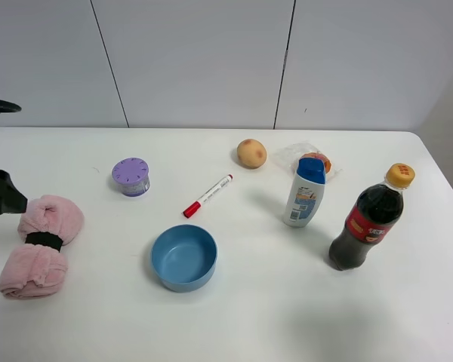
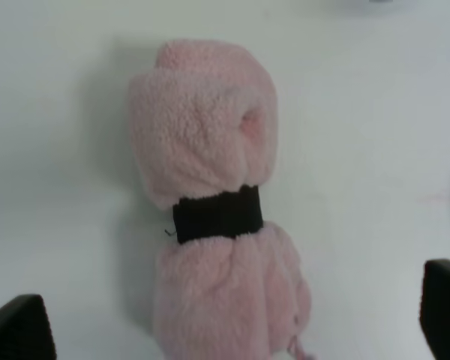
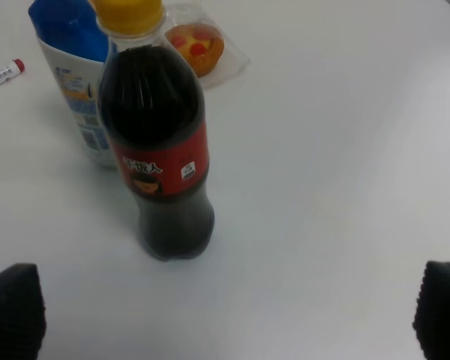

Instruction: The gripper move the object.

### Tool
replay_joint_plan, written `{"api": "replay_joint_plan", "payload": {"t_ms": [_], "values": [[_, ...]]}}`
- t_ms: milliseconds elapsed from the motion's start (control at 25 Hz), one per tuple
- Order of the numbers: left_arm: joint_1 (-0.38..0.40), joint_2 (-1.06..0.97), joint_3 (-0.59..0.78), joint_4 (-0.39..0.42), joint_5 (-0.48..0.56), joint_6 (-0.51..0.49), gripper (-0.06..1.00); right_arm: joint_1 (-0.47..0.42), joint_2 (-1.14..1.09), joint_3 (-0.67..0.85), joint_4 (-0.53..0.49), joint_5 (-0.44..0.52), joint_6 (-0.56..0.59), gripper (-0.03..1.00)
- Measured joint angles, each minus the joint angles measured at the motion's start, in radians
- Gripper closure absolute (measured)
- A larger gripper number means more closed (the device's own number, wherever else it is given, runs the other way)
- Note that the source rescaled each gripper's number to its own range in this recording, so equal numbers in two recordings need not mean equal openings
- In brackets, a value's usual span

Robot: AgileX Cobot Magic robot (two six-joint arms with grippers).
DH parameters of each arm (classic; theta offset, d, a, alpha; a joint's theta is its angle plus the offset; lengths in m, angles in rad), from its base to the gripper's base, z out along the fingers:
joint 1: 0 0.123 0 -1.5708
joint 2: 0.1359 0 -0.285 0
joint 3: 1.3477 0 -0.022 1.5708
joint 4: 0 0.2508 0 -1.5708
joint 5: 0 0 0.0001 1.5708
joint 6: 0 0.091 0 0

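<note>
The pink rolled towel (image 1: 41,245), cinched at its middle by a black band (image 1: 44,240), lies on the white table (image 1: 287,302) at the far left. My left gripper (image 1: 1,197) shows as a dark tip at the left edge, just beside the towel's far end. In the left wrist view the towel (image 2: 202,135) fills the middle, and the left gripper (image 2: 229,322) is open, with its fingertips (image 2: 15,328) wide apart on either side of one end and not touching it. My right gripper (image 3: 226,311) is open and empty, in front of a cola bottle (image 3: 161,150).
A blue bowl (image 1: 183,257) stands near the middle front. A lilac round jar (image 1: 131,176), a red marker (image 1: 208,195), a round fruit (image 1: 251,153), a wrapped pastry (image 1: 317,161), a shampoo bottle (image 1: 305,192) and the cola bottle (image 1: 370,226) stand further right.
</note>
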Motion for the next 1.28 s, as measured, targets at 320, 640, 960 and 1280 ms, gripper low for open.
{"api": "replay_joint_plan", "payload": {"t_ms": [320,640,960,1280], "values": [[0.000,-0.326,0.000,0.028,0.215,-0.019,-0.04,0.000,0.000,0.000,0.000,0.000,0.000,-0.03],[0.000,-0.563,0.005,0.037,0.356,-0.026,-0.04,0.000,0.000,0.000,0.000,0.000,0.000,-0.03],[0.000,-0.761,0.005,0.067,0.361,-0.026,-0.04,0.000,0.000,0.000,0.000,0.000,0.000,-0.03],[0.000,-0.818,0.052,0.132,0.360,-0.024,-0.05,0.000,0.000,0.000,0.000,0.000,0.000,-0.03]]}}
